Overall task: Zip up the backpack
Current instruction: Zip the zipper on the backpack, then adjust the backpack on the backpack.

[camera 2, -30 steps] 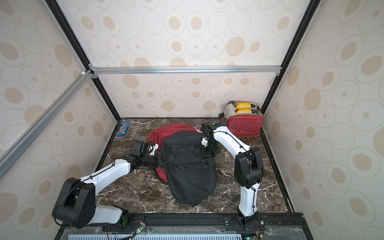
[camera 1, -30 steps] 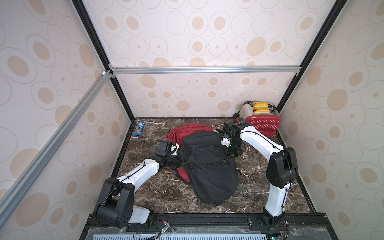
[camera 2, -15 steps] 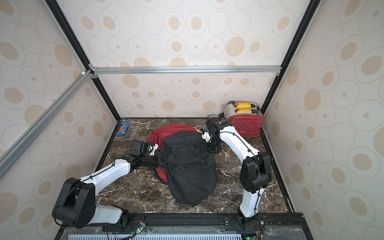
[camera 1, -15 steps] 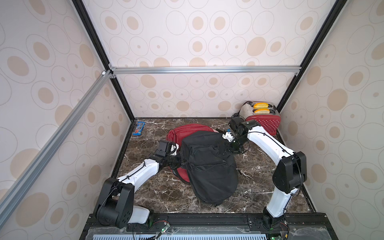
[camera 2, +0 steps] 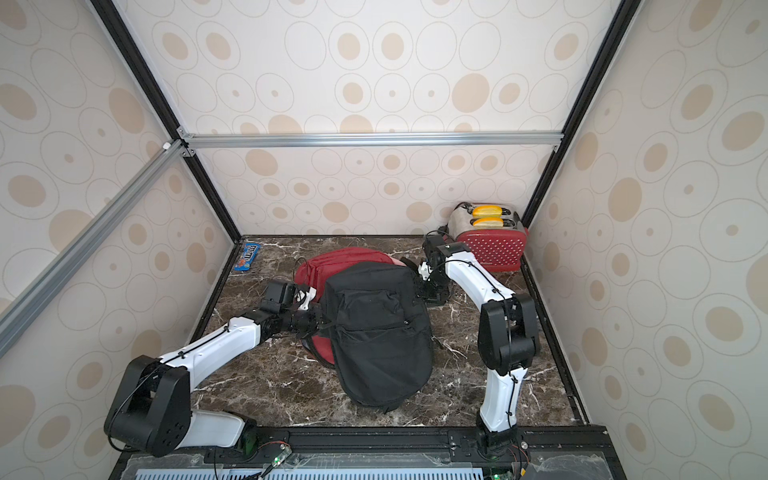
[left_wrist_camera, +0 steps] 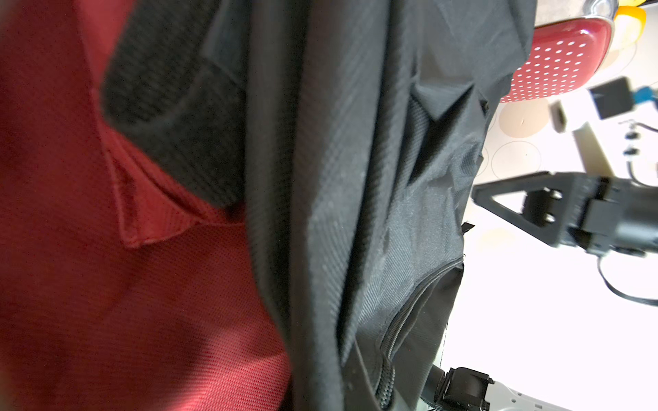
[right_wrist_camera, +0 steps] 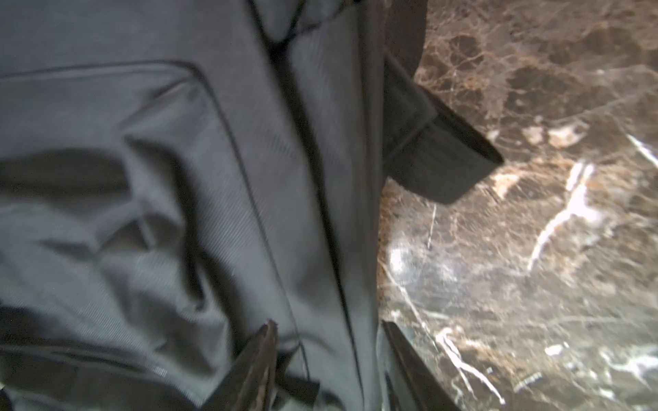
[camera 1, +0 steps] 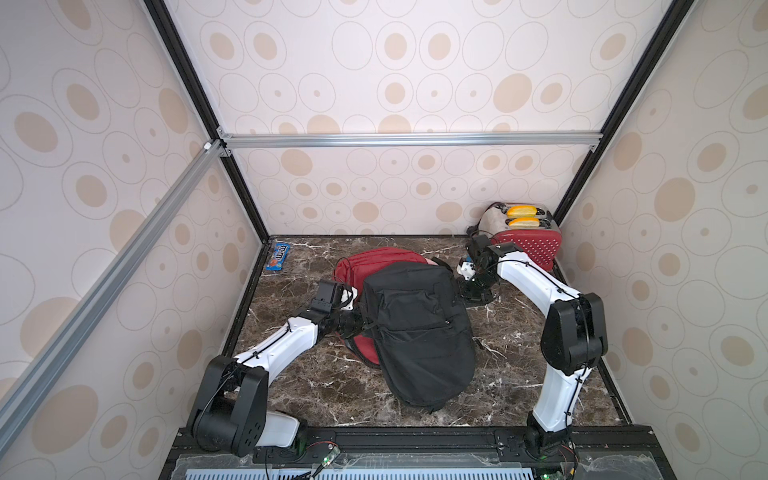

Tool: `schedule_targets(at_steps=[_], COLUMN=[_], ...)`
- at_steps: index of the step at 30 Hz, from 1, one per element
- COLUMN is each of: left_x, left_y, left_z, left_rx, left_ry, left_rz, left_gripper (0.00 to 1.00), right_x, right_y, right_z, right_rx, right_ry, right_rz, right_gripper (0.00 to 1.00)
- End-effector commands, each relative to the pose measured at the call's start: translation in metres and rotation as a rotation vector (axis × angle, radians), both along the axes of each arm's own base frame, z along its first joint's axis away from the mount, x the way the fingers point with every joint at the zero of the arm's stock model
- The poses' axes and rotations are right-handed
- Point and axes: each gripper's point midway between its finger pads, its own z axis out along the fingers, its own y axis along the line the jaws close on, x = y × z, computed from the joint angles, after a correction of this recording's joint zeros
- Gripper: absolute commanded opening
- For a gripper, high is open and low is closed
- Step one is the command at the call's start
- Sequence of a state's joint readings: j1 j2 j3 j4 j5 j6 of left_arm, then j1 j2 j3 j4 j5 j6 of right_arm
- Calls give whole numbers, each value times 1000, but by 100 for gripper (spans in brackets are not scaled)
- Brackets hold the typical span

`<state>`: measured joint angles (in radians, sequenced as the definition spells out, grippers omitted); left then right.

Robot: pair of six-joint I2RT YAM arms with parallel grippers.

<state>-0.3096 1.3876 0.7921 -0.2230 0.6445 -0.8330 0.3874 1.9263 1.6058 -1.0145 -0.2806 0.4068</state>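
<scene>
The backpack [camera 1: 417, 332] lies flat on the counter [camera 1: 316, 390] between the two claws, black, with its upper part lapping over a red bag [camera 1: 376, 259]. The left claw [camera 1: 367, 326] is clenched tight and pressed into the backpack's edge on its own side. Its tips are buried in the cloth, and the fabric of that edge is gripped between the jaws. In the left wrist view, black fabric fills the space right in front of this claw, with the red bag beside it. A zip [left_wrist_camera: 404, 316] runs along the backpack's far rim, and whether it is done up I cannot tell from here. The right claw [camera 1: 473, 297] points down at the opposite edge of the backpack, near its top corner. It is released: in the right wrist view its fingers [right_wrist_camera: 445, 156] stand apart, with the black fabric between them and bare marble right alongside. A toaster [camera 1: 530, 245], red-sided with two yellow pieces in its slots, stands near this claw, on the side away from the backpack. A blue packet [camera 1: 279, 256] lies well apart from the left claw, off past the red bag, by the wall.
</scene>
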Motion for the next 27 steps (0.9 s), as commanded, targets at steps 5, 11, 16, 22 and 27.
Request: schedule_targets(at_steps=[5,11,16,22,27], left_x=[12,36,66,102,122], left_y=[-1,-7,-8,17,57], left_z=[18,67,118,123,76], left_rx=[14,0,-1,105,301], left_ry=[-18,-108,-193,-157,-56], left_rz=[-6,-3,36,146,211], left_gripper=[0,0,0,0,44], right_x=[8,-2,-2,13,19], right_y=[28,30,35,57,65], right_z=[3,74,127,137,105], right_rx=[196,294,363,432,411], right_ry=[-22,-156,-225,-210,-149], right_rz=[13,10,-9,-19,-39], right_gripper=[6,0,0,0,0])
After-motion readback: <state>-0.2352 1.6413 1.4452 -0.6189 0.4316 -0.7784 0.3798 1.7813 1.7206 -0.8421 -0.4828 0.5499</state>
